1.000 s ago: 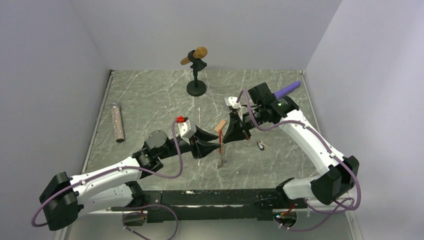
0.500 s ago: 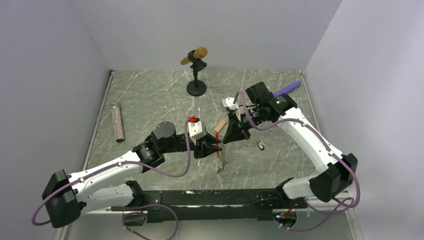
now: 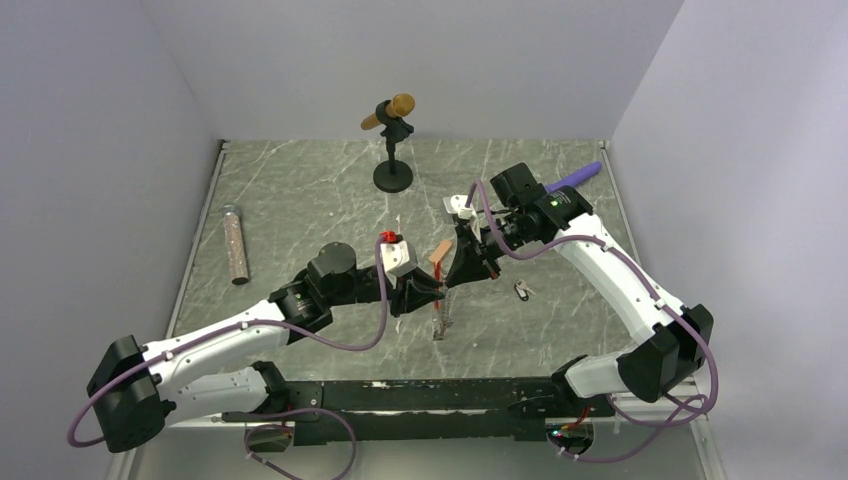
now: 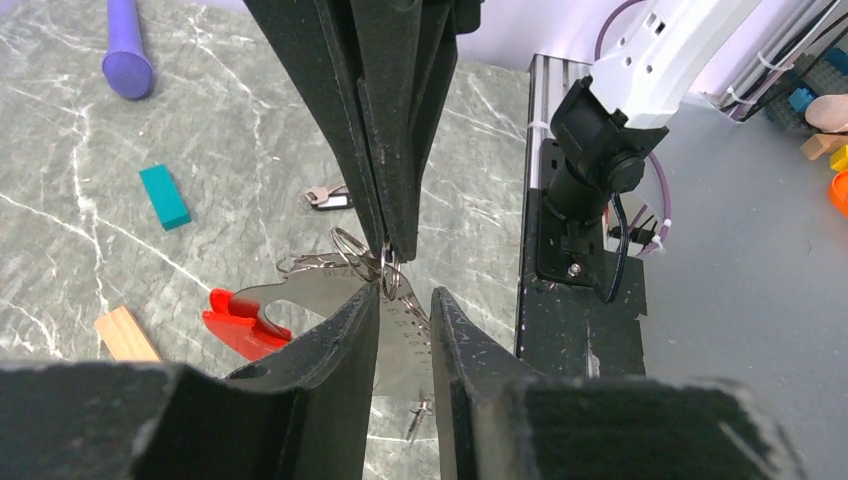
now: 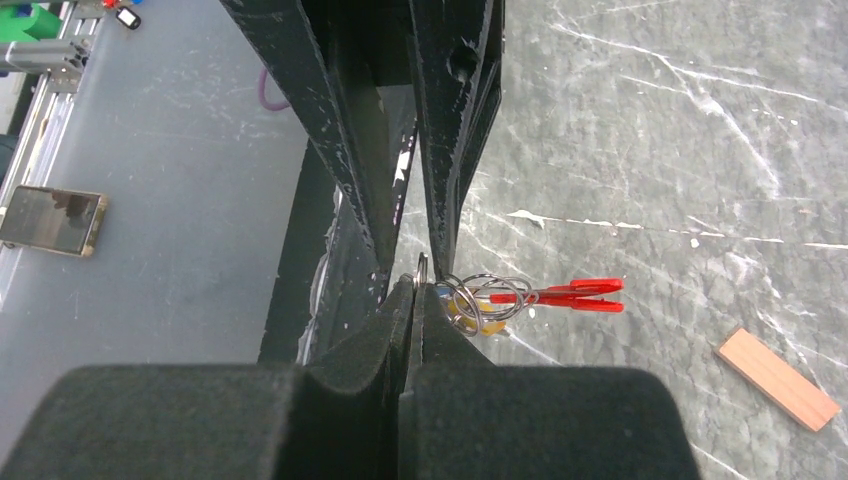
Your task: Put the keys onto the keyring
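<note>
The keyring hangs in mid-air from my right gripper, its thin chain dangling toward the table. In the right wrist view my right gripper is shut on a silvery ring, with the red clip and a yellowish tag sticking out to the right. My left gripper meets it from the left. In the left wrist view its jaws stand narrowly open around the ring and a flat silvery tag, with the red clip to the left. A black-headed key lies on the table to the right and also shows in the left wrist view.
A microphone on a stand is at the back. A tube lies far left. A purple object lies back right. A teal block and a tan block lie on the marble table.
My left arm has turned slightly beside the hanging keyring, and its jaws have narrowed from wide open. The right gripper has stayed in place, still holding the keyring.
</note>
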Available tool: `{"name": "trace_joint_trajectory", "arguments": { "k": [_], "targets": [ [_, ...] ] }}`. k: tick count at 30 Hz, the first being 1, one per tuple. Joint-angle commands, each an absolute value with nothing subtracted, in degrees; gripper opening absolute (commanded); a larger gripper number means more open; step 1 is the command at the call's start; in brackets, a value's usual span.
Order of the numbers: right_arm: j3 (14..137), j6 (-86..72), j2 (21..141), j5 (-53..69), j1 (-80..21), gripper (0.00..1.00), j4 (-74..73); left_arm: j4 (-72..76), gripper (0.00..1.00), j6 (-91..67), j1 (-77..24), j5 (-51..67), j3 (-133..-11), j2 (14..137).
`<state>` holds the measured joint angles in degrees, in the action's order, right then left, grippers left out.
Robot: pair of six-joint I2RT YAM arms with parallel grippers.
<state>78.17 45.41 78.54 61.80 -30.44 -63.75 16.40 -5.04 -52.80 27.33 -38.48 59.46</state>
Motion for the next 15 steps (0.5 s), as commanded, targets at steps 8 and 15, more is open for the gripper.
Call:
{"name": "trace_joint_trajectory", "arguments": {
  "k": [8, 15],
  "targets": [
    [80.0, 45.7, 77.9, 64.0, -30.7, 0.0, -63.4, 20.5, 0.25, -7.4, -52.6, 26.2, -41.2, 61.3],
    [79.6, 45.6, 77.6, 64.1, -30.6, 0.0, -63.1, 22.1, 0.26, -8.3, -52.6, 25.7, -40.8, 60.8]
  ]
}}
